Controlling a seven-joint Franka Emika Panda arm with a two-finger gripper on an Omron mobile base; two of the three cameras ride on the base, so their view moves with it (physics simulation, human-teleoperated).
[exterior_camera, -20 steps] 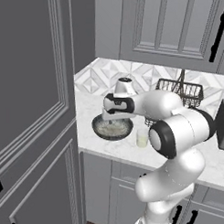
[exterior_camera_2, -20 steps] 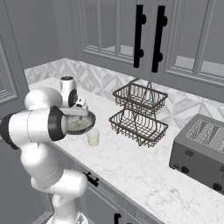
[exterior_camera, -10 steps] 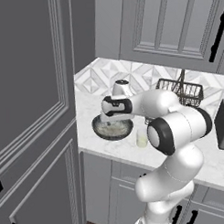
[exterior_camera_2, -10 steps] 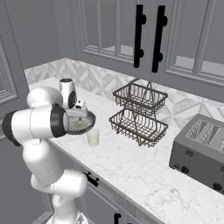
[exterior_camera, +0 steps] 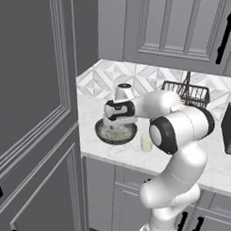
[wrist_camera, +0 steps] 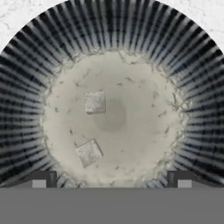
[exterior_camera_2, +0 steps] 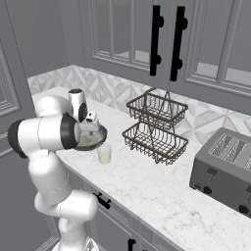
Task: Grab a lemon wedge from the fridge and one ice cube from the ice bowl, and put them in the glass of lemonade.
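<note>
Hand view looks straight down into the bowl: dark ribbed walls ring a speckled pale floor, and two ice cubes lie on that floor, one cube left of the bowl's centre, the other cube nearer the fingers. The gripper has its two dark tips spread wide, one at each lower side of the bowl's floor, with nothing between them; neither touches a cube.

From the left base view the gripper hangs just over the bowl, which sits on the counter near its front edge. The glass stands just beside the bowl, on the side toward the wire basket. From the right base view a toaster sits well apart from the bowl, beyond the basket
</note>
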